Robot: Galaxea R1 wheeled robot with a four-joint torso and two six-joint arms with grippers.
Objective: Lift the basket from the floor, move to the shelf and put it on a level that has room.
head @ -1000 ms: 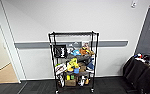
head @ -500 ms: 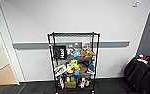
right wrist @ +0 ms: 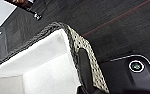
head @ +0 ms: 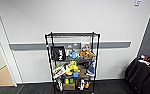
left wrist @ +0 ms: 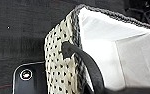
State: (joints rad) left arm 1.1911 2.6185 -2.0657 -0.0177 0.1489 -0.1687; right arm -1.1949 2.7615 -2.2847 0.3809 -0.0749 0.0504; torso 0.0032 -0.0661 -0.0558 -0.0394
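Shelf (head: 72, 62) of black wire stands against the pale wall in the head view, its lower tiers crowded with toys (head: 72, 68) and boxes (head: 69, 86), while its highest level (head: 72, 35) lies bare. To the right, a dark cloth-draped counter (head: 143, 75) is cut off by the frame edge.

Both wrist views look down on the basket (left wrist: 63, 67), held clear above the dark carpeted floor (left wrist: 18, 30), its white lining and dark rim plain to see. A black loop handle (left wrist: 83, 62) on one end runs toward the left wrist camera, and another handle (right wrist: 84, 67) runs toward the right one. Both grippers are clamped on the handles.
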